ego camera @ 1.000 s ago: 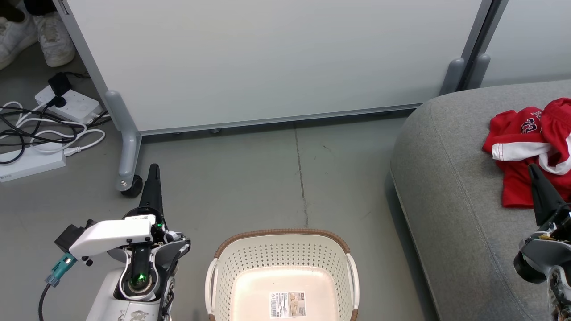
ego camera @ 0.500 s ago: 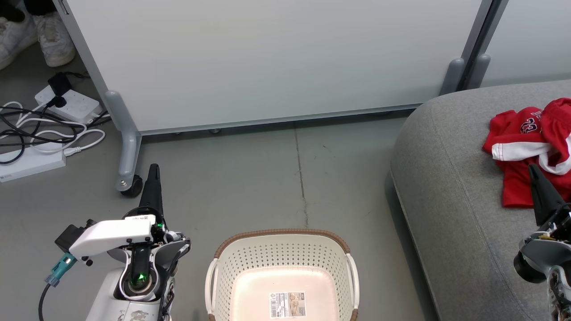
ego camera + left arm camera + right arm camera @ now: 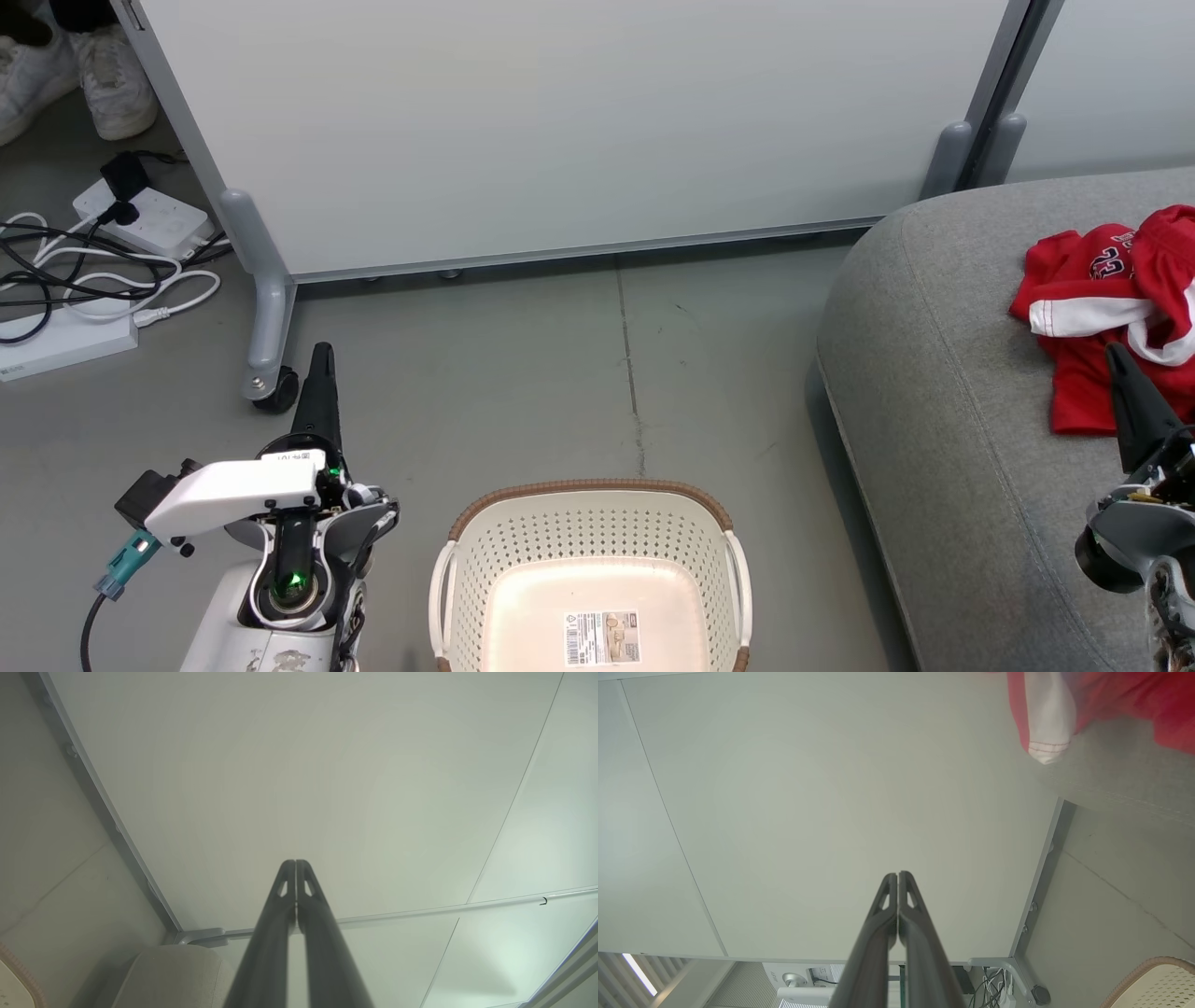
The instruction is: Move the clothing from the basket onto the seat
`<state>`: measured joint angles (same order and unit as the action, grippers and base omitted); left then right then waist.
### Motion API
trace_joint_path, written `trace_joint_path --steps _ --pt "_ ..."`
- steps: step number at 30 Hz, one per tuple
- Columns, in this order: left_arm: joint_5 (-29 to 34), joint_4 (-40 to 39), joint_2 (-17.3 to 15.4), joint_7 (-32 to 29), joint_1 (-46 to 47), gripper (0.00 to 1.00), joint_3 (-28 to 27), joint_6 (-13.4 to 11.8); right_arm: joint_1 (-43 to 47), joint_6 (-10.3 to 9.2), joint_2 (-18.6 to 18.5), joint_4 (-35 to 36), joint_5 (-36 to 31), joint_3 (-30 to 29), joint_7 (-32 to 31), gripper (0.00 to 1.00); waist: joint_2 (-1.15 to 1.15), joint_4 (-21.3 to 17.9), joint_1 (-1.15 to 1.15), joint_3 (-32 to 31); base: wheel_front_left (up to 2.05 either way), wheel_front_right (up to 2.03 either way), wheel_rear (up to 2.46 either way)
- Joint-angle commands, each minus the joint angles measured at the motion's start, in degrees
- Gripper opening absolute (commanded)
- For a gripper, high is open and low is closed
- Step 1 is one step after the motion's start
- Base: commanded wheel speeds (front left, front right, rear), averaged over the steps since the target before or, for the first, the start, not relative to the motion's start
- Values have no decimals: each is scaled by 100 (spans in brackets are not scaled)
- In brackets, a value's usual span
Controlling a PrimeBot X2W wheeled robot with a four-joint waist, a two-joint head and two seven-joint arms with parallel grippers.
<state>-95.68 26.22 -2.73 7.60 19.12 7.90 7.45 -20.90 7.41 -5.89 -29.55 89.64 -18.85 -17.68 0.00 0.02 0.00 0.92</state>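
Red clothing (image 3: 1102, 317) lay on seat (image 3: 943, 392), right; basket (image 3: 593, 485), near, empty. Left gripper (image 3: 322, 349), right gripper (image 3: 1112, 349) clenched, grasping nothing. Task judged complete.

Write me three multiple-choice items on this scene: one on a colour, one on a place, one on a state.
1. What colour is the rim of the laundry basket?
A) brown
B) blue
C) black

2. Where does the red clothing lie?
A) in the basket
B) on the floor
C) on the grey sofa seat

3. How is the left end effector?
A) open wide
B) shut, holding nothing
C) shut on cloth

Answers:
1 A: the woven-look band round its top is brown.
2 C: the garments rest on the cushion.
3 B: its fingers meet in the left wrist view with nothing between them.
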Motion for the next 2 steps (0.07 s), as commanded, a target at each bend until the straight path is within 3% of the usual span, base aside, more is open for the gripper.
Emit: trace_joint_path --steps 1,2 --pt "-4 -1 -15 -7 50 0 -22 24 -42 14 -44 -4 11 -4 -15 0 0 0 0 0 0 0 0" --pt "-4 -1 -15 -7 50 0 -22 24 -42 14 -43 -4 11 -2 -16 0 0 0 0 0 0 0 0"
